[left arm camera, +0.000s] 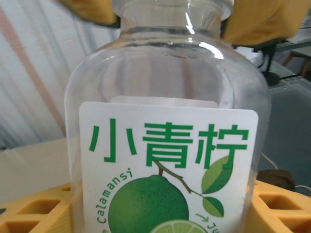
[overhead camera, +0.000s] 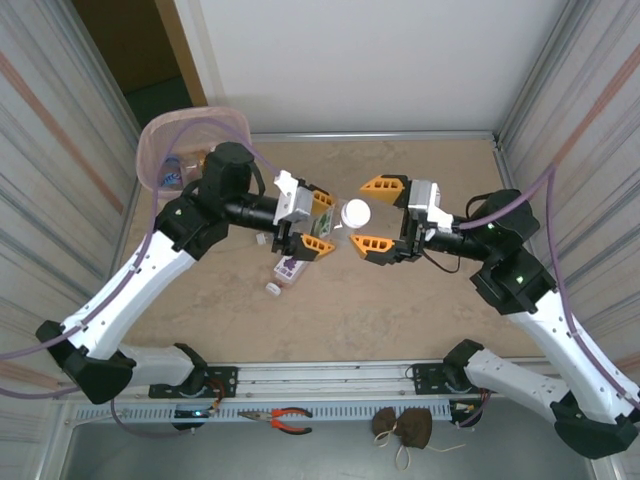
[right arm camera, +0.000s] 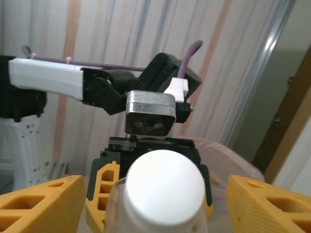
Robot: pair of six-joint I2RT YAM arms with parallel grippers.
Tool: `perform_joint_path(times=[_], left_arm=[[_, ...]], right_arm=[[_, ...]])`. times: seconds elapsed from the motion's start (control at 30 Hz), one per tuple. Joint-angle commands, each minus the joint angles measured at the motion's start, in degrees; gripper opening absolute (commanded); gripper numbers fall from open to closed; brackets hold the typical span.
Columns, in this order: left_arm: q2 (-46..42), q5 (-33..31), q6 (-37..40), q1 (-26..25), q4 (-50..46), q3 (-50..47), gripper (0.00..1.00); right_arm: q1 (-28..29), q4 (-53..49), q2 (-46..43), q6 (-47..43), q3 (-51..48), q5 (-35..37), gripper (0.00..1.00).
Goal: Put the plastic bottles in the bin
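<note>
The left gripper (overhead camera: 328,222) is closed on a clear calamansi bottle (left arm camera: 165,97). Its yellow fingers (left arm camera: 34,208) press the body from both sides, and the green and white label faces the left wrist camera. The bottle is held in the air over the middle of the table (overhead camera: 400,310), upright, with its white cap (right arm camera: 165,187) at the top. The right gripper (overhead camera: 364,214) stands open around this cap, with one orange finger on each side and clear of it.

On the table just below the left gripper lies a second bottle (overhead camera: 290,268) with a white and purple label, and near it is the white cap (overhead camera: 271,289) of another bottle. The bin (overhead camera: 225,125), with its pink liner, stands at the far left corner. The left arm's wrist is between it and the held bottle. Inside it, one bottle with a blue label (overhead camera: 172,175) can be seen.

In all I count at least four bottles and one bin. At the near edge lie one pair of red-handled pliers (overhead camera: 288,420) and two small brown objects (overhead camera: 403,427); I cannot tell what they are.
</note>
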Motion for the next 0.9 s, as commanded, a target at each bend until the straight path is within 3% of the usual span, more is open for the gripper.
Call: perform_joint_path(times=[0.0, 0.17, 0.37, 0.63, 0.87], left_arm=[[-2.8, -5.0, -2.7, 3.0, -0.2, 2.5, 0.60], [-1.9, -19.7, -7.3, 8.8, -4.8, 7.1, 0.59], [-0.2, -31.1, -13.3, 16.4, -9.7, 12.4, 0.59], [4.9, -35.4, -22.7, 30.1, -18.0, 19.3, 0.55], [10.0, -37.6, -25.0, 37.1, -22.1, 22.0, 0.54]], right_arm=[[0.1, -0.6, -2.8, -0.6, -0.7, 7.6, 0.77], [0.1, -2.1, -5.0, -0.8, -1.7, 13.5, 0.79], [0.1, -2.6, -5.3, -0.1, -2.1, 16.6, 0.79], [0.1, -3.6, -4.2, 0.3, -1.1, 18.1, 0.80], [0.1, -4.2, -4.3, 1.2, -0.9, 18.7, 0.80]])
